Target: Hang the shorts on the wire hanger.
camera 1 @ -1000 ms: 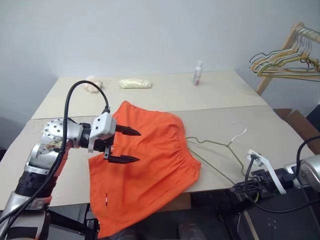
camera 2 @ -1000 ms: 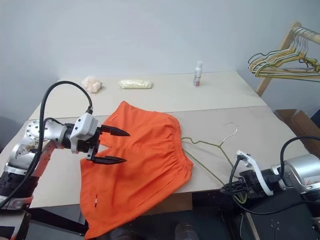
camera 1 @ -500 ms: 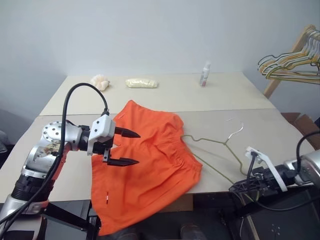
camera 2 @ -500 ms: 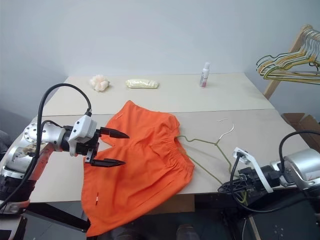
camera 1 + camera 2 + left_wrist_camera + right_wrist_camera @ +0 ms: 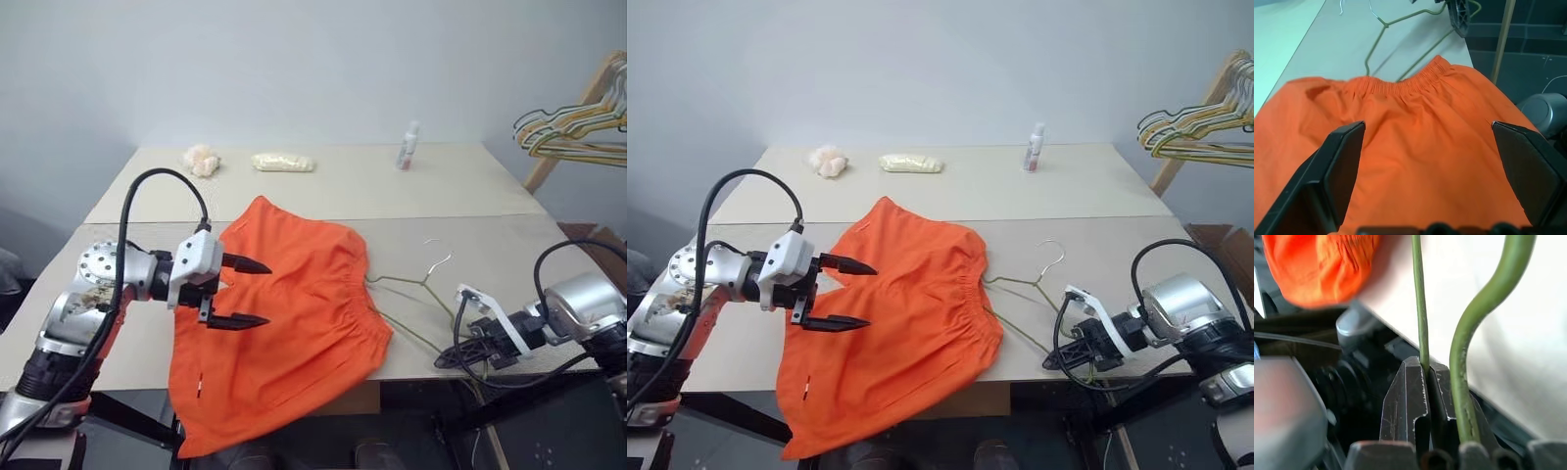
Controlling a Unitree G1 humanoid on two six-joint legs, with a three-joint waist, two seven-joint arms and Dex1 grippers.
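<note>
On the table (image 5: pixel 509 211), eye view: the shorts (image 5: pixel 294 323) lie limp, 1 leg draped over the front edge; left gripper (image 5: pixel 240 292) hovers above, fingers wide. Left wrist view: thin, soft fabric; gathered waistband looks the firmest hold. Right wrist view: right gripper (image 5: pixel 1426 377) pinches the wire hanger (image 5: pixel 1419 298), stiff, light, likely slippery.

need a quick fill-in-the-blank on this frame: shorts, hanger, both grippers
1. The right gripper is shut on the wire ____.
2. The left gripper hovers over the shorts with its fingers ____.
3. The colour of the shorts is ____.
4. One leg of the shorts hangs over the table's ____ edge.

Missing words: hanger; open; orange; front
</note>
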